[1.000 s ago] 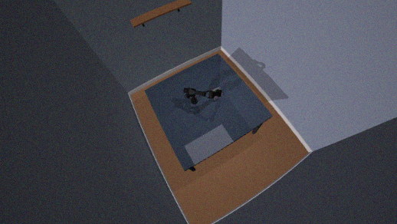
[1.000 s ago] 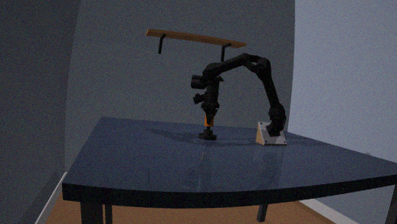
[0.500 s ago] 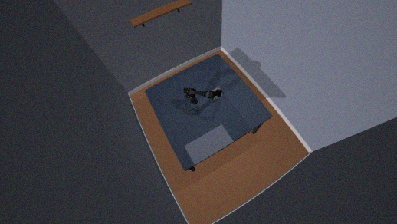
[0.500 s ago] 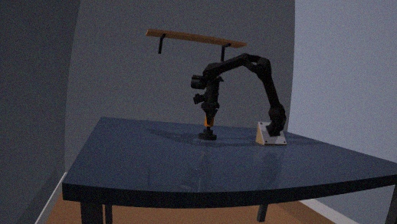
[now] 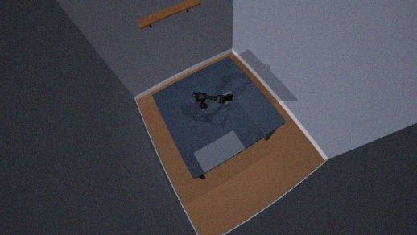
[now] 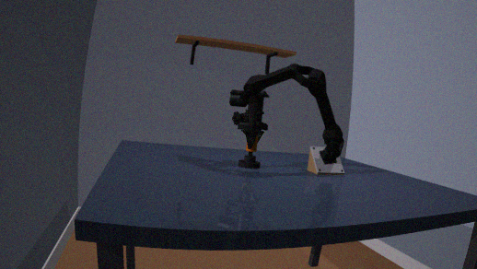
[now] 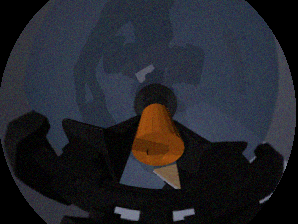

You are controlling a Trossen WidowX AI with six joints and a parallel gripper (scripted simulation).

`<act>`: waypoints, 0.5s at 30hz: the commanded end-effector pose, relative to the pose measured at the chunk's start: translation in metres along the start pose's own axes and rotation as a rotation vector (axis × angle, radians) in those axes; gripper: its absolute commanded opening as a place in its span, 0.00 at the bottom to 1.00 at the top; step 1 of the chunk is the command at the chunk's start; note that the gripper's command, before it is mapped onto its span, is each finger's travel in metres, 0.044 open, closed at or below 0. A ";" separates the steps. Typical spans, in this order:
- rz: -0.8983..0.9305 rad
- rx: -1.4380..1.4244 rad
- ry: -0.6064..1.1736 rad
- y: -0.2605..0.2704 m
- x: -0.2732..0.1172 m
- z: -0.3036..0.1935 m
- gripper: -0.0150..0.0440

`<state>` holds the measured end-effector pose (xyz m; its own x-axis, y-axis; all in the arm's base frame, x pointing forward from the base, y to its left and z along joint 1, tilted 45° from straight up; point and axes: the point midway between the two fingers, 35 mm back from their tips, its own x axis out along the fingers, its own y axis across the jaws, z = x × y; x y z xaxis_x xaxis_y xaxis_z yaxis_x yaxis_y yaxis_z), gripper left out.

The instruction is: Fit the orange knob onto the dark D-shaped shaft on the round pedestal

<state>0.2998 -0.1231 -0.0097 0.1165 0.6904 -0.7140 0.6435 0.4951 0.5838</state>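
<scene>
The orange knob (image 6: 251, 146) (image 7: 158, 134) is upright between the fingers of my gripper (image 6: 251, 145), which is shut on it. The knob is directly above the round dark pedestal (image 6: 249, 163) (image 7: 155, 94), with a visible gap between them. In the exterior view the dark shaft (image 6: 250, 155) shows in that gap, under the knob's lower end. I cannot tell whether the shaft's tip is inside the knob's hole. In the wrist view the knob covers the shaft and part of the pedestal. The shaft's flat side is not visible.
The arm's base stands on a wedge-shaped mount (image 6: 312, 161) to the right of the pedestal on the blue table (image 6: 184, 198) (image 5: 173, 117). A pale rectangle (image 5: 219, 151) lies at one table edge. A wooden shelf (image 5: 169, 13) (image 6: 235, 45) hangs on the wall.
</scene>
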 end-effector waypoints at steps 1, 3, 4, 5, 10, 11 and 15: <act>-0.002 0.020 -0.004 0.000 0.000 0.001 0.25; -0.002 0.020 -0.004 0.000 0.000 0.002 0.25; -0.002 0.020 -0.004 0.000 0.000 0.002 0.25; -0.002 0.020 -0.004 0.000 0.000 0.002 0.25; -0.001 0.020 -0.004 0.000 0.002 0.002 0.25; -0.001 0.020 -0.004 0.000 0.002 0.002 0.25; -0.001 0.020 -0.004 0.000 0.002 0.001 0.25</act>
<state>0.3008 -0.1225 -0.0117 0.1170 0.6884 -0.7158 0.6575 0.4865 0.5754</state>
